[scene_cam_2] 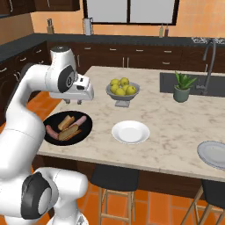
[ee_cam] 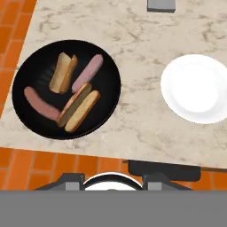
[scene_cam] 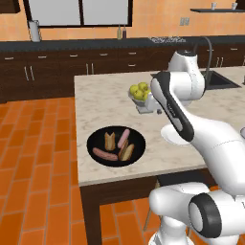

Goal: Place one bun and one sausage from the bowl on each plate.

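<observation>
gripper [scene_cam_2: 80, 102] high over counter, nothing held, finger gap can't tell | bowl [ee_cam: 26, 80] left of hand frame, two buns, two sausages inside | white plate [ee_cam: 195, 88] right, bare | grey plate [scene_cam_2: 215, 154] far right edge | likely surveying before first pick

The gripper [scene_cam_2: 80, 102] hangs above the counter [scene_cam_2: 167, 127], clear of everything on it. Below the jaws and toward the counter edge lies the bowl [ee_cam: 26, 75], holding two buns [ee_cam: 79, 111] and two sausages [ee_cam: 41, 103]. The nearer plate [ee_cam: 195, 88] lies beside the bowl; the second plate [scene_cam_2: 214, 154] sits well apart.
</observation>
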You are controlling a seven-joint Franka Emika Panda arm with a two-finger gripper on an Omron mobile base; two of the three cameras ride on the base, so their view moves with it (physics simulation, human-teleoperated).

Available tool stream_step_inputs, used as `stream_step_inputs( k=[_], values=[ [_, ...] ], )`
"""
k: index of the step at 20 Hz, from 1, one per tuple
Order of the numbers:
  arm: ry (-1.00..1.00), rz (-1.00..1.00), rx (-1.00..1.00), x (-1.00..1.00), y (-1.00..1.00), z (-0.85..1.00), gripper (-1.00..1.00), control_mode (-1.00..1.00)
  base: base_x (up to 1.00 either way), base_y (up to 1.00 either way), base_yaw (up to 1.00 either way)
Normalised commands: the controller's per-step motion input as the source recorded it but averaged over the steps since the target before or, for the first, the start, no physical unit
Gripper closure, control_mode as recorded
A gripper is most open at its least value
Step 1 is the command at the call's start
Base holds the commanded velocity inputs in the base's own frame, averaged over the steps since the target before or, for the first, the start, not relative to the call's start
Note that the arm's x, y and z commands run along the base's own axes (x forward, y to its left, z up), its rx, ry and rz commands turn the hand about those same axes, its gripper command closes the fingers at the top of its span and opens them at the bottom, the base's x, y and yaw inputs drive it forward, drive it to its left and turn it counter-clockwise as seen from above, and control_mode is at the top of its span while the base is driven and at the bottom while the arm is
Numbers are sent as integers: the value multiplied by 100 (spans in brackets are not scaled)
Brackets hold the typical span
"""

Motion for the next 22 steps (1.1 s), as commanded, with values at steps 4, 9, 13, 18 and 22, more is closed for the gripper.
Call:
stream_step_inputs(
  k=[4, 9, 13, 18, 22],
  values=[
    [0, 0, 0, 16, 40, -18, -100, -100, 0, 0, 0],
    [6, 2, 0, 77, 57, -53, -100, -100, 0, 0, 0],
    [8, 1, 0, 72, 67, -77, -100, -100, 0, 0, 0],
    [29, 0, -1, 23, 50, -81, -100, -100, 0, 0, 0],
    [16, 0, 0, 29, 13, -82, -100, -100, 0, 0, 0]
  ],
)
